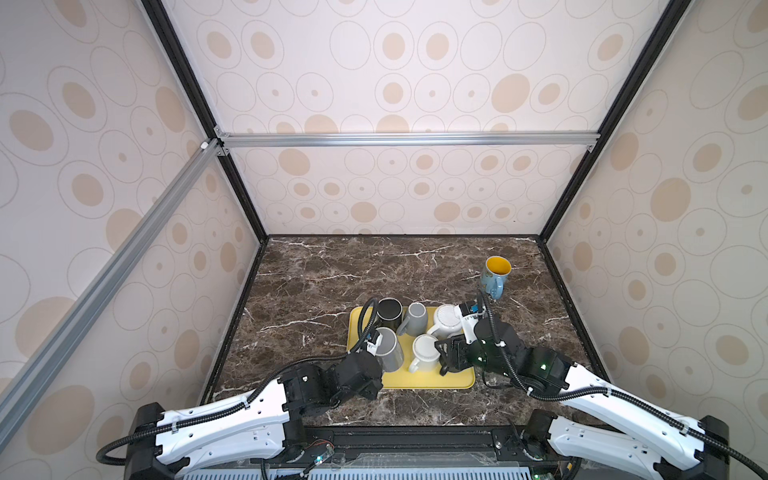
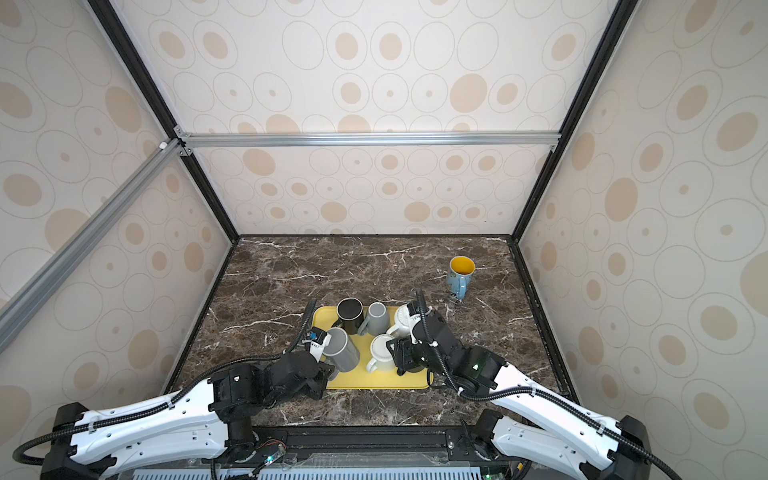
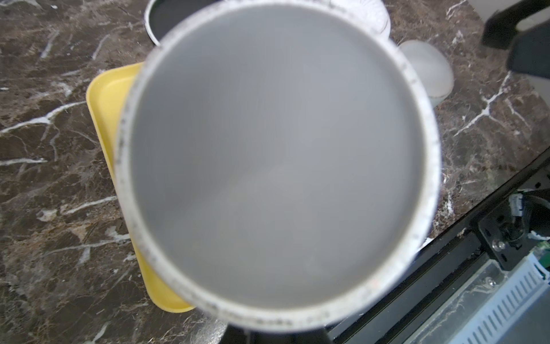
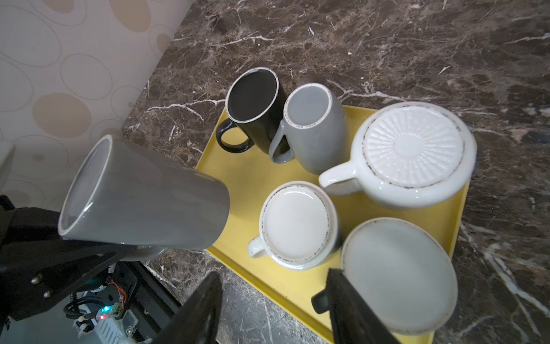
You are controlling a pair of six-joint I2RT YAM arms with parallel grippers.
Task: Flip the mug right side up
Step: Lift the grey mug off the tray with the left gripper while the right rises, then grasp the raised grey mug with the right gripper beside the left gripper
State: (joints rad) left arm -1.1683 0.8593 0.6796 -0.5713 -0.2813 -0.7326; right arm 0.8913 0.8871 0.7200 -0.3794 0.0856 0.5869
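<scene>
The left gripper is seen clamped on the grey mug, which is held tilted over the left edge of the yellow tray. The right gripper is held empty, jaws apart, above upside-down white mugs on the tray. A blue mug is set upright, well apart, on the marble table.
</scene>
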